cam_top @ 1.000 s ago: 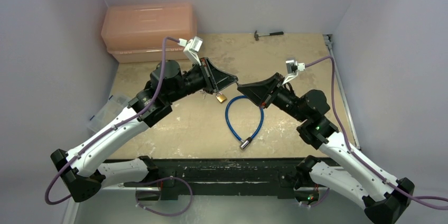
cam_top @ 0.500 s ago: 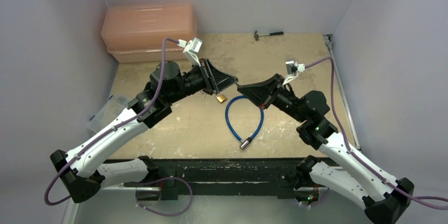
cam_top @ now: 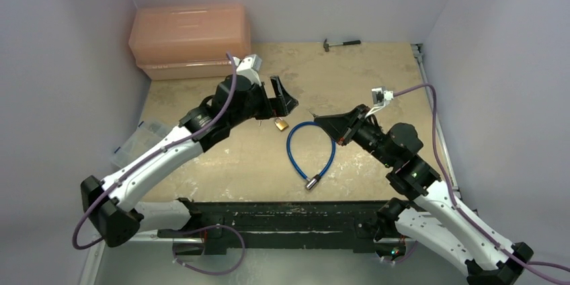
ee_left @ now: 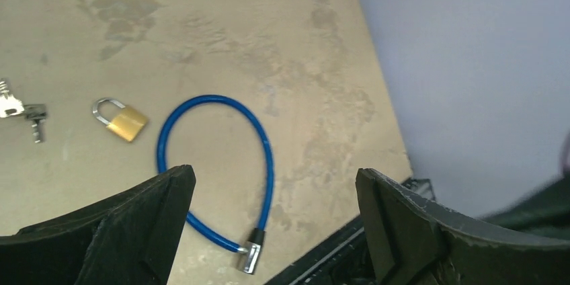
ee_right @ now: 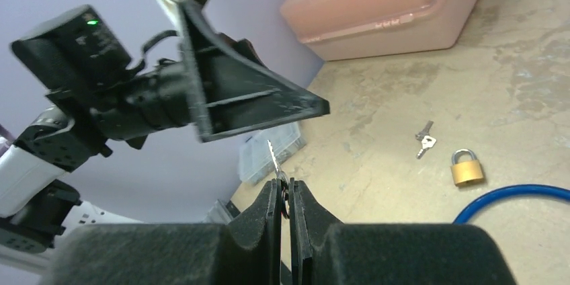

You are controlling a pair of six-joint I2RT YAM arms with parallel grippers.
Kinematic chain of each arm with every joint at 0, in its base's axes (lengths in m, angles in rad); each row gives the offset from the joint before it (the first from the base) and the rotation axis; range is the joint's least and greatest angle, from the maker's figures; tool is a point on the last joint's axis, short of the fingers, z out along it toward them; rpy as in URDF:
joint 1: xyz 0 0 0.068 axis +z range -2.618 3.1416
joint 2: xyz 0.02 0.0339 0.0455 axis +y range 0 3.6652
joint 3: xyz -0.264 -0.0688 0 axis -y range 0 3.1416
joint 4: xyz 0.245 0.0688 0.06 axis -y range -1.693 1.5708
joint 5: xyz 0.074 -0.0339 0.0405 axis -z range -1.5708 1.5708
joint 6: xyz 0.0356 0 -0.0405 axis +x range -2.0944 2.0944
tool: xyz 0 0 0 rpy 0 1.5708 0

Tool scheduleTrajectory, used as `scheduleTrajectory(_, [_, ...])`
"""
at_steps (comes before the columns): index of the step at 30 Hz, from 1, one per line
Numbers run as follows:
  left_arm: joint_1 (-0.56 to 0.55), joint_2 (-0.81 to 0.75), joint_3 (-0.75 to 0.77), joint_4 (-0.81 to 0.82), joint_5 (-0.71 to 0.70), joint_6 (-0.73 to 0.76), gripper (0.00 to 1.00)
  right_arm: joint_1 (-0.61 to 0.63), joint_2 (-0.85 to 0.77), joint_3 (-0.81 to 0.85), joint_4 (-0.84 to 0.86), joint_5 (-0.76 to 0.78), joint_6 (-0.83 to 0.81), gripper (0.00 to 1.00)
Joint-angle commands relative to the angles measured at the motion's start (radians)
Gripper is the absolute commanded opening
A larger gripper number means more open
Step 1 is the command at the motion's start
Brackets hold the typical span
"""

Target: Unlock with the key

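The key (ee_right: 271, 153) is a thin silvery blade that sticks up out of my right gripper (ee_right: 285, 187), which is shut on its ring end. From above, that gripper (cam_top: 317, 119) hangs over the table just right of the brass padlock (cam_top: 281, 124). The padlock (ee_right: 467, 167) lies flat beside the loop of blue cable (cam_top: 290, 152). My left gripper (cam_top: 283, 95) is open and empty above the padlock, its jaws wide apart. In the left wrist view the padlock (ee_left: 125, 121) and the cable (ee_left: 269, 164) lie below the left gripper (ee_left: 275, 181).
Two spare keys (ee_left: 20, 111) lie left of the padlock. The cable's silver end (cam_top: 312, 183) is near the front rail. A pink plastic box (cam_top: 189, 39) stands at the back left, a small hammer (cam_top: 341, 44) at the back, a clear container (cam_top: 138, 138) at the left edge.
The two grippers were tip to tip. My left gripper has opened wide and swung back. My right gripper has drawn away to the right, lower, with the key in it.
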Motion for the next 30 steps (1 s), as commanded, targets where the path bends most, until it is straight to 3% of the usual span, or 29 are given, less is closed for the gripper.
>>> scheduleTrajectory(1, [0.061,0.113,-0.001,-0.111,-0.056,-0.008,0.97,0.001,-0.006,-0.008,-0.063,0.066,-0.019,0.0])
scheduleTrajectory(5, [0.073,0.212,0.019,-0.177,-0.148,-0.063,0.88,0.001,-0.019,-0.007,-0.123,0.116,-0.02,0.0])
scheduleTrajectory(12, [0.073,0.441,0.169,-0.355,-0.279,-0.167,0.83,-0.001,-0.068,-0.021,-0.257,0.228,-0.019,0.0])
scheduleTrajectory(20, [0.081,0.702,0.337,-0.422,-0.314,-0.237,0.79,-0.001,-0.083,-0.046,-0.319,0.231,-0.016,0.0])
scheduleTrajectory(30, [0.084,0.901,0.472,-0.447,-0.312,-0.379,0.74,0.0,-0.128,-0.041,-0.385,0.254,-0.04,0.0])
